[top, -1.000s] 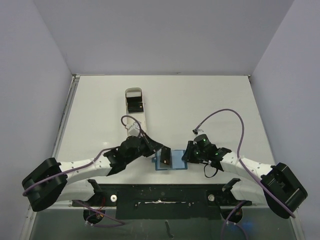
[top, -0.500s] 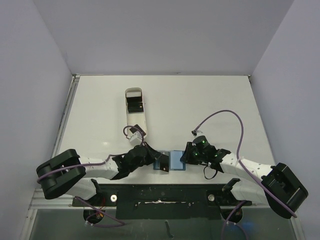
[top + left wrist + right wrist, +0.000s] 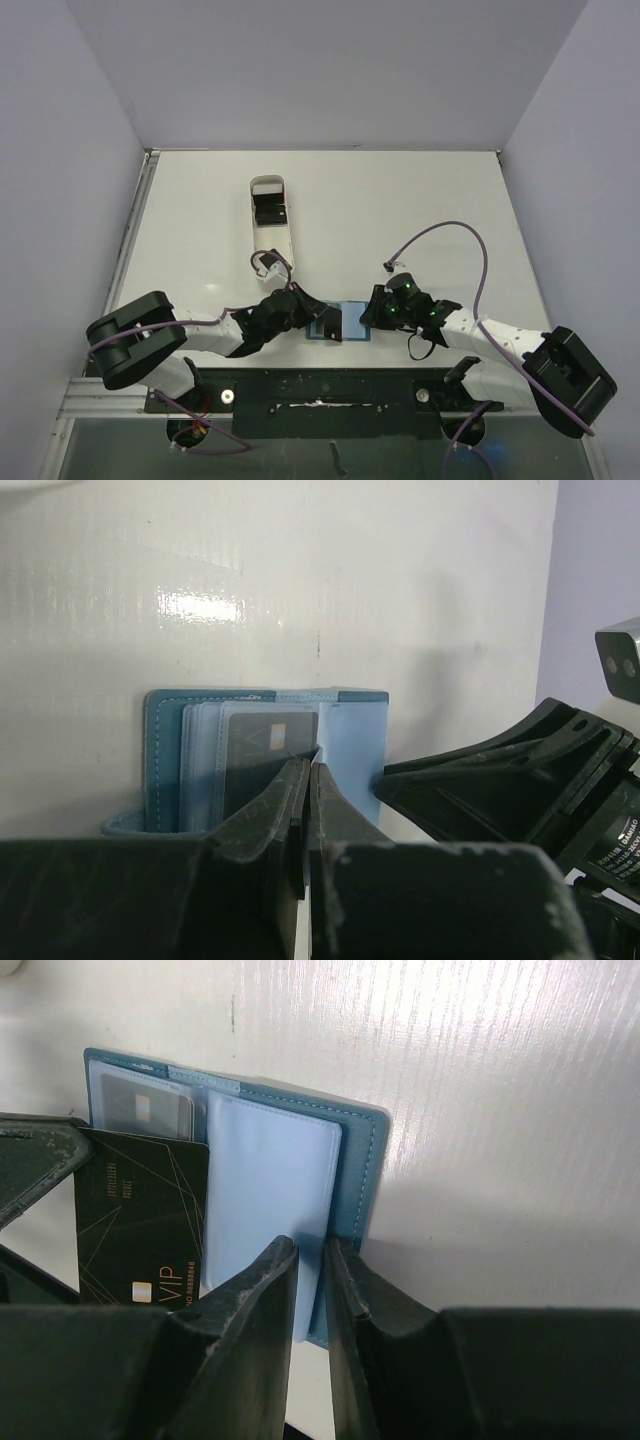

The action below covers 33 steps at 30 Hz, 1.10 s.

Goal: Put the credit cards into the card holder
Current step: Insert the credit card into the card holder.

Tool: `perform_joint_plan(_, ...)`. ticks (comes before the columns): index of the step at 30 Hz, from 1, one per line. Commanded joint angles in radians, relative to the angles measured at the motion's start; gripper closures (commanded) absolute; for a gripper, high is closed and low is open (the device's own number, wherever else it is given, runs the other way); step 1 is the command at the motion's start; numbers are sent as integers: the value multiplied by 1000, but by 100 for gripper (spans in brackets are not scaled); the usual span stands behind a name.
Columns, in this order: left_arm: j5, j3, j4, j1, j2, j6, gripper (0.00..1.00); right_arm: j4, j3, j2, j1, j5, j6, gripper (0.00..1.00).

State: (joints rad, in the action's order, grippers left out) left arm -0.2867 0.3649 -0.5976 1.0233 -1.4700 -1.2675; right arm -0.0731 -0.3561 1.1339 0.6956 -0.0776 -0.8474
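Card is pinched in the fully closed left gripper, overlapping the left panel of the open wallet. Right gripper, jaws narrow, clamps the right panel; the card should feed in flat and square.

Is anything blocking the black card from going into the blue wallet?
Nothing visible does. The left gripper holds the card with its end already over the open wallet's left pocket. The right gripper pinches the wallet's other flap, off to the side of the card's way.
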Motion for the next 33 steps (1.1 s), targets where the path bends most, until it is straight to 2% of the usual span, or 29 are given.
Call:
perform_joint_plan(1, 8, 36, -80, -6, -13, 13, 100, 36, 9, -20, 7, 19, -4, 80)
perform_joint_plan(15, 7, 38, -94, -12, -38, 63, 100, 34, 11, -18, 7, 14, -5, 80)
perform_joint_plan(22, 26, 119, 32, -35, -46, 139, 100, 27, 10, -18, 7, 16, 2, 76)
perform_joint_plan(33, 15, 158, 107, -34, -98, 151, 100, 36, 12, -12, 7, 11, -8, 73)
